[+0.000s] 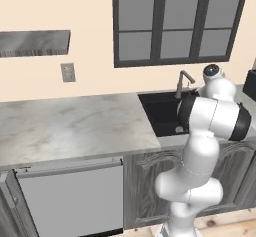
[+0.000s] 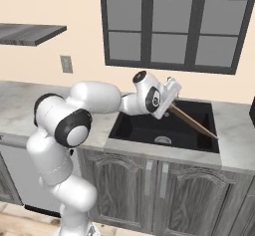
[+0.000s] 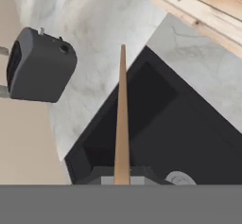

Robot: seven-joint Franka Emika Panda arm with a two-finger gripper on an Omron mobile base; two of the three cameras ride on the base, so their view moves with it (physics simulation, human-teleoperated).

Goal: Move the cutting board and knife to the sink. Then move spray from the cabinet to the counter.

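Observation:
My gripper is shut on one end of the cutting board, a thin tan-brown board seen edge-on. The board slants down from the hand across the black sink toward its right wall. Whether its far end touches the basin, I cannot tell. In the hand view the cutting board runs as a narrow strip straight away from the gripper over the sink. In the left base view my own arm hides the hand, and the sink shows behind it. The cabinet hangs at the upper left. The knife and the spray are out of view.
A curved faucet stands at the back of the sink. On the counter beyond the sink sits a dark grey appliance. The marble counter stretches left, with a dishwasher under it. A window is above the sink.

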